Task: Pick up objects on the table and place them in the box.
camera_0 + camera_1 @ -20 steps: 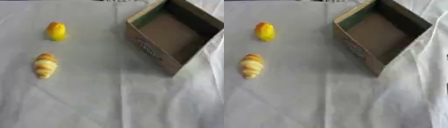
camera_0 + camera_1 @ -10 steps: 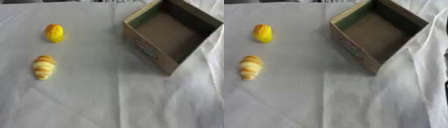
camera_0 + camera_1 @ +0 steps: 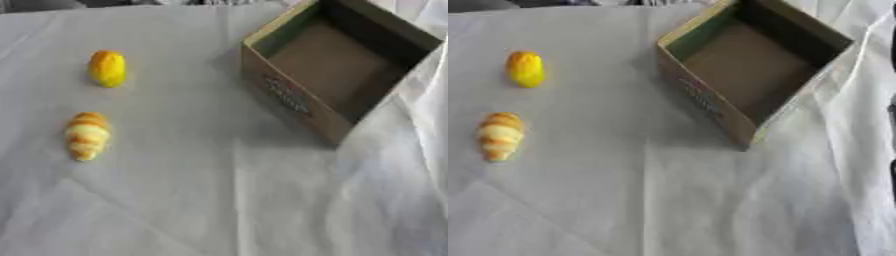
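A yellow oval object (image 3: 107, 68) lies on the white cloth at the far left. Closer to me, below it, rests a croissant-shaped object (image 3: 86, 135) with orange and cream stripes. An open brown cardboard box (image 3: 287, 99) stands at the upper right, turned corner-on, and its inside shows nothing. Of my hands, only the edge of the right one appears, in the right eye view.
A white cloth (image 3: 219, 200) with creases covers the whole table. At the right edge of the right eye view dark parts of my right gripper show over the cloth.
The whole picture has shifted slightly, so the camera has moved. The objects and the box stay in place on the cloth.
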You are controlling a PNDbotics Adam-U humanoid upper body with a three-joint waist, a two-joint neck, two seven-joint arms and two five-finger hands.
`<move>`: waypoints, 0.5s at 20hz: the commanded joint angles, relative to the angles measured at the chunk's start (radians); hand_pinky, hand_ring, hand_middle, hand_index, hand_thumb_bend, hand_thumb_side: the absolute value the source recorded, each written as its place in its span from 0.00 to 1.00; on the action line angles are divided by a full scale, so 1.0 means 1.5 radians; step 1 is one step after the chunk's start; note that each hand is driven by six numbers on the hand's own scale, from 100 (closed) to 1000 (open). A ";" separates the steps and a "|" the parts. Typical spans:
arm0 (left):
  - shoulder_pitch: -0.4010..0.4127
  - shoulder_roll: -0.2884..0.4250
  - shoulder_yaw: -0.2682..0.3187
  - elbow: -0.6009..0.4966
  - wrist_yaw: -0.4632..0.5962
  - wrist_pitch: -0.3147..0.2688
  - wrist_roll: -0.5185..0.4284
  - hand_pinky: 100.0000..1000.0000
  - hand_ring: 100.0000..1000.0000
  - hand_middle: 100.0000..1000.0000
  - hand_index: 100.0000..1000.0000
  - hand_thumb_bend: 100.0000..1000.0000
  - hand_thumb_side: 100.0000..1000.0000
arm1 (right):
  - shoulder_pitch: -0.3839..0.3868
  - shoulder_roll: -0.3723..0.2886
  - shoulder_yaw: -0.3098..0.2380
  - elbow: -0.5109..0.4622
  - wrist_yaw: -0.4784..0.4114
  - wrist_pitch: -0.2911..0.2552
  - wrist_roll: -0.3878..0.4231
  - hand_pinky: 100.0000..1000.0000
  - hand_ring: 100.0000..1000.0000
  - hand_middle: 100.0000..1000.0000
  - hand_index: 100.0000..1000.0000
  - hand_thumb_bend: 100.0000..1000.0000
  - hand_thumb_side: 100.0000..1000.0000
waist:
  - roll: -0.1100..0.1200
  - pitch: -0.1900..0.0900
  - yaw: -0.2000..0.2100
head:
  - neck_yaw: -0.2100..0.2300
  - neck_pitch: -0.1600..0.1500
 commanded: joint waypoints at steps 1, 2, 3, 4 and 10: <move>0.000 0.056 -0.006 -0.010 -0.023 0.028 -0.090 0.83 0.81 0.78 0.94 0.32 0.30 | -0.003 -0.022 0.000 -0.011 0.002 0.003 0.002 0.86 1.00 0.60 0.82 0.00 0.54 | 0.001 -0.019 0.000 | 0.001 0.002; -0.001 0.063 -0.011 -0.010 -0.028 0.033 -0.113 0.84 0.82 0.78 0.94 0.36 0.29 | -0.003 -0.022 0.000 -0.011 0.002 0.004 0.002 0.86 1.00 0.60 0.82 0.00 0.54 | 0.002 -0.019 -0.001 | 0.001 0.003; -0.002 0.070 -0.016 -0.010 -0.030 0.037 -0.133 0.85 0.83 0.79 0.94 0.40 0.29 | -0.003 -0.022 0.001 -0.011 0.002 0.004 0.003 0.86 1.00 0.60 0.82 0.00 0.54 | 0.002 -0.020 -0.001 | 0.002 0.004; -0.003 0.076 -0.021 -0.010 -0.032 0.043 -0.152 0.86 0.84 0.79 0.94 0.43 0.28 | -0.002 -0.023 0.001 -0.011 0.002 0.005 0.003 0.86 1.00 0.60 0.82 0.00 0.54 | 0.003 -0.021 -0.001 | 0.004 0.005; -0.019 0.091 -0.046 -0.010 -0.021 0.070 -0.236 0.87 0.85 0.80 0.93 0.50 0.16 | -0.002 -0.023 0.005 -0.011 -0.001 0.009 0.008 0.86 1.00 0.60 0.82 0.00 0.54 | 0.006 -0.024 -0.002 | 0.010 0.009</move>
